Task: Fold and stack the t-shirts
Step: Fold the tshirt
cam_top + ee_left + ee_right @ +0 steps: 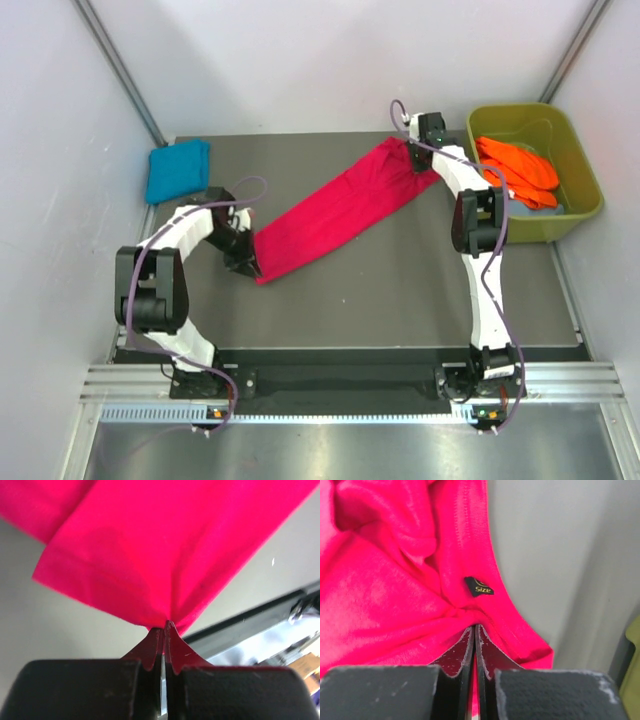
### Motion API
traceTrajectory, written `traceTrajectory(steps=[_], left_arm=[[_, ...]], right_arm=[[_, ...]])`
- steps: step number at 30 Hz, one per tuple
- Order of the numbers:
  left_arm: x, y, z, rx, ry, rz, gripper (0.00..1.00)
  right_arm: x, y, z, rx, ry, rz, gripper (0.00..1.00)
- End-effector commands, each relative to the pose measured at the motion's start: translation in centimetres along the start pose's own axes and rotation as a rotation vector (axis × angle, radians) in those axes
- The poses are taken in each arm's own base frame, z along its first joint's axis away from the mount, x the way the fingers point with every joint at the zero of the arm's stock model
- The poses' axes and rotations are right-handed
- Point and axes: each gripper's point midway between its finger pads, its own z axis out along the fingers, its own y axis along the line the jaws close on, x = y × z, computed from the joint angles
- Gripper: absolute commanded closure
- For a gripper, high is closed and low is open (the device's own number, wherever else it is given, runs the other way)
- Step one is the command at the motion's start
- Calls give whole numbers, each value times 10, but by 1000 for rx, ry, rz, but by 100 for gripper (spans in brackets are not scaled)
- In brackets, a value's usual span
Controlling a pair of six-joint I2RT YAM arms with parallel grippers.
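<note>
A crimson-pink t-shirt (340,208) hangs stretched in a long band between my two grippers, slanting from near left to far right over the table. My left gripper (252,262) is shut on its lower end; the left wrist view has the cloth (165,545) bunching into the closed tips (164,626). At the far right my right gripper (413,152) is shut on the neck end, where a black size label (480,587) sits above the tips (474,628). A folded teal-blue t-shirt (177,170) lies at the far left. Bright orange t-shirts (517,166) sit in the tub.
An olive-green plastic tub (580,165) stands at the far right, close beside the right arm. White walls enclose the dark table (380,300) on three sides. A metal rail (340,385) runs along the near edge by the arm bases.
</note>
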Motion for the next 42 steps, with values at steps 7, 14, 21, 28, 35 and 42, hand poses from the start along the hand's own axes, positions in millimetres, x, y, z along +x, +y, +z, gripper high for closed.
traceTrajectory(steps=[7,14,21,28,35,42], left_arm=[[36,-25,1,60,40,33,100],[33,-41,-17,110,-16,76,22],[2,-46,-42,57,-165,163,20],[-74,-15,-38,-89,-205,187,21],[-118,16,-16,-144,-118,141,28],[-129,26,4,-153,-78,141,32]], right_arm=[[-44,9,0,26,-126,12,91],[-82,-4,-76,44,-213,28,57],[-73,3,-139,-3,-206,100,55],[-2,47,-129,-192,-17,295,55],[39,59,-103,-235,95,369,57],[39,50,-72,-209,106,381,57]])
